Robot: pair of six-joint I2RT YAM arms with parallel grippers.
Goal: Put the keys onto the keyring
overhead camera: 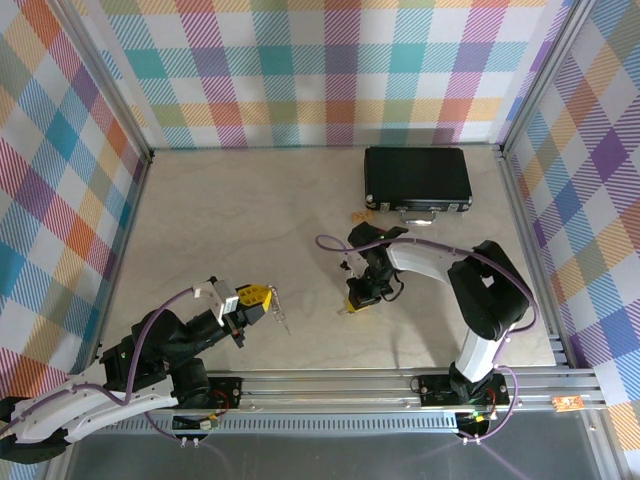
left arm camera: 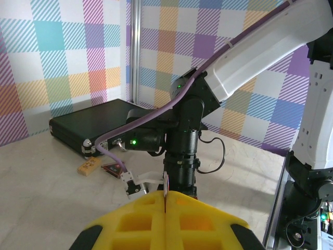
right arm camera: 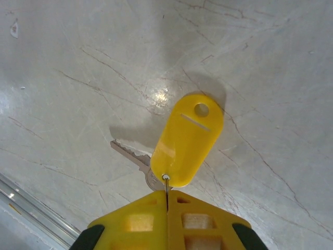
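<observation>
Yellow-headed silver key [right arm camera: 184, 138], one, dangling near centre from right gripper [right arm camera: 167, 203] pinching it, left gripper [left arm camera: 165, 203] clamping one gray keyring [overhead camera: 279, 308] near-left, one black case [overhead camera: 417, 180], one tan tag [left arm camera: 88, 165], one dark red tag [left arm camera: 111, 167] lying by the case.

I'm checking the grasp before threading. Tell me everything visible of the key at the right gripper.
The key is small, silvery metal, its toothed blade pointing up-left in the wrist view. A glossy yellow oval tag with a round hole and a slit overlaps its round head. The right gripper, shut, pinches it at that end, over the pale table.
</observation>
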